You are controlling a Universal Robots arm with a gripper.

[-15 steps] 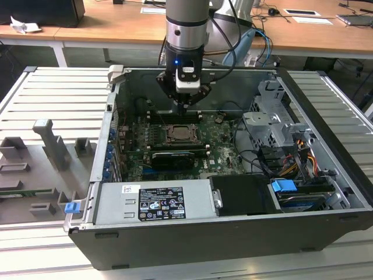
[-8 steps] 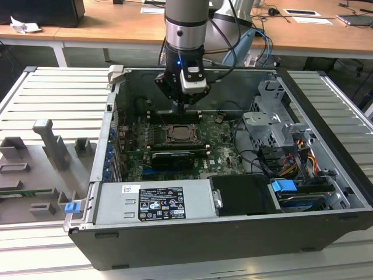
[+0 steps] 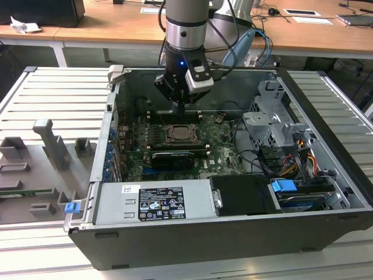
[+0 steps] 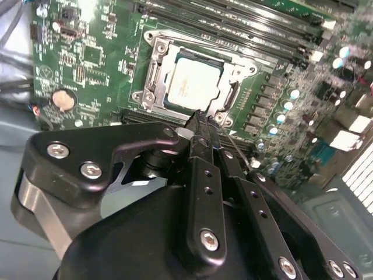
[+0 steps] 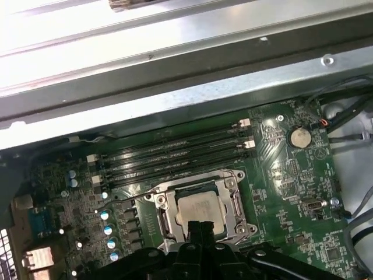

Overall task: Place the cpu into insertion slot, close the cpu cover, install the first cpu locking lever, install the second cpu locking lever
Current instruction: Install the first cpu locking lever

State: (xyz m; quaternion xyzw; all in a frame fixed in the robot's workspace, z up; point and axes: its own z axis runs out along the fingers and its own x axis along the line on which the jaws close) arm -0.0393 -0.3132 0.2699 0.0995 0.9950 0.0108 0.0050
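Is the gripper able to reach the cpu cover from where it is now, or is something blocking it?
Probably yes: the gripper hangs at the edge of the cpu cover, with nothing between them.

1. Arm (image 3: 185, 23): silver-grey cylinder up top, black wrist section below, small blue light (image 3: 181, 63).
2. Pale grey camera box (image 3: 199, 79) on the wrist, black cable (image 3: 235, 44) looping off.
3. Gripper (image 4: 198, 118): black metal links, silver hex screws.

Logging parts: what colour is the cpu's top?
The cpu is pale silver-beige, clearest in the second wrist view.
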